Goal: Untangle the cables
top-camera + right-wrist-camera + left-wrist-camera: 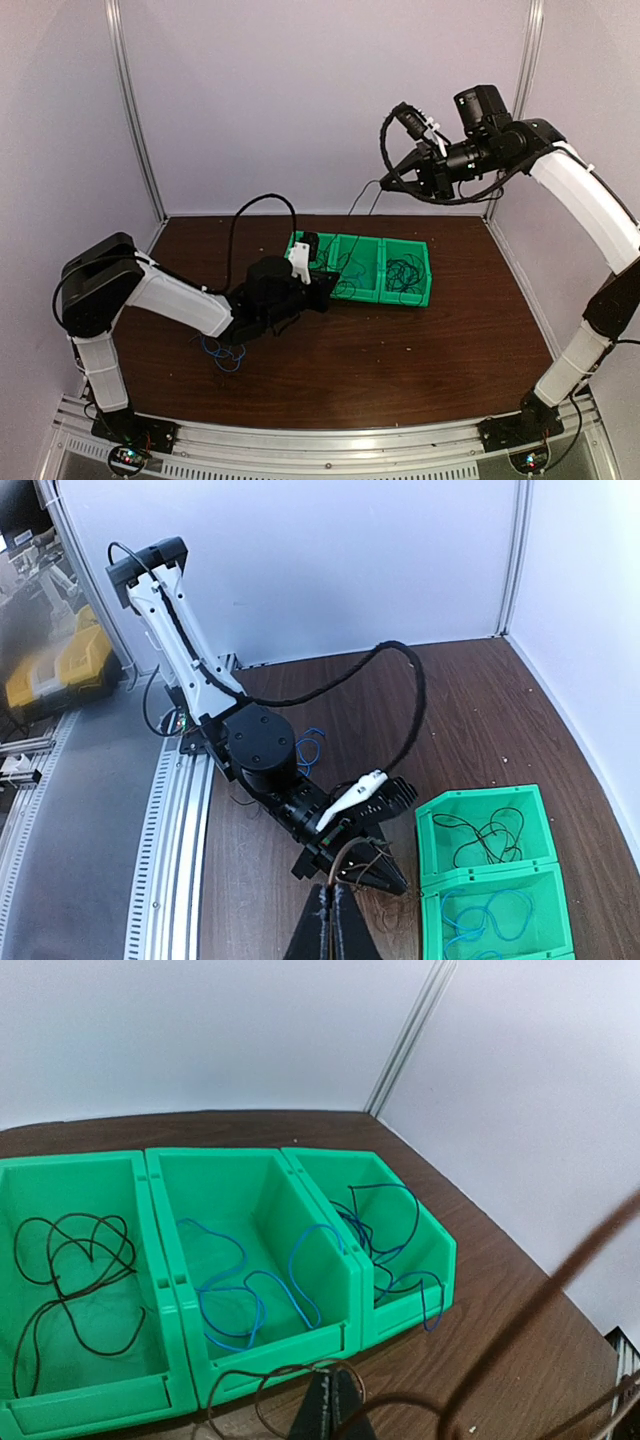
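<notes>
A thin brown cable (372, 852) runs between my two grippers. My left gripper (335, 1398) is shut on it low over the table, just in front of the green bins (180, 1290); the cable loops (262, 1388) at its tips. In the top view the left gripper (325, 285) is at the bins' left end. My right gripper (335, 898) is shut on the cable partway along, raised high above the table (388, 180). Black cables (70, 1260), blue cables (235, 1290) and dark blue cables (385, 1240) lie in separate bins. A few blue cables (225, 352) lie on the table by the left arm.
The green three-bin tray (425, 290) stands mid-table, towards the back. The left arm's thick black hose (262, 205) arches above it. White walls close the back and sides. A metal rail (330, 435) runs along the near edge.
</notes>
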You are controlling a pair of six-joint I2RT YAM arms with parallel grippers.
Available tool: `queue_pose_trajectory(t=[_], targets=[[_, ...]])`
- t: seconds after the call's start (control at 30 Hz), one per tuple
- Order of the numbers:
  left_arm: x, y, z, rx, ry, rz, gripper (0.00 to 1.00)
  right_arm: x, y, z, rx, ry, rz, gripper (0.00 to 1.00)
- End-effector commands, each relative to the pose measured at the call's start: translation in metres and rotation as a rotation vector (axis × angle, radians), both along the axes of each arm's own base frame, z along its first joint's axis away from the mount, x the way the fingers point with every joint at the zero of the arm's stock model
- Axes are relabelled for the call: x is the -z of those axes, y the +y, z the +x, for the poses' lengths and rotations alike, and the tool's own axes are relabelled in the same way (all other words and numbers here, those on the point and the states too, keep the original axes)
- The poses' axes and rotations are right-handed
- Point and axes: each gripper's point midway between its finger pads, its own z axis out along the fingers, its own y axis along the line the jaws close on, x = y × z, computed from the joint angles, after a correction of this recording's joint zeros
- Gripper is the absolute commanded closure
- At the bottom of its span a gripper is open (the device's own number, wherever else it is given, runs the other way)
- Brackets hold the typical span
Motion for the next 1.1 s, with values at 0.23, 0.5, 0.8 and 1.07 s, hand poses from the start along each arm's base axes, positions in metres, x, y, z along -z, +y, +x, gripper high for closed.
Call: queue_pose_trajectory(t=[0.23,0.5,0.8,1.07], targets=[[0.078,0.070,-0.002,-0.190,0.126,0.263,0.96,-0.112,-0.058,-0.003,0.016,-0.204,0.233,1.00],[0.067,0.093,-0.018,-0.192,0.160,0.173,0.70,-0.123,-0.068,0.004,0.068,-0.233,0.254,1.00],[0.079,0.173,-0.013,-0.407,0.267,0.174,0.81,-0.128,-0.078,0.009,0.083,-0.237,0.266,1.00],[0.056,0.178,-0.009,-0.375,0.196,0.175,0.77,-0.118,-0.072,0.034,0.132,-0.196,0.260,1.00]])
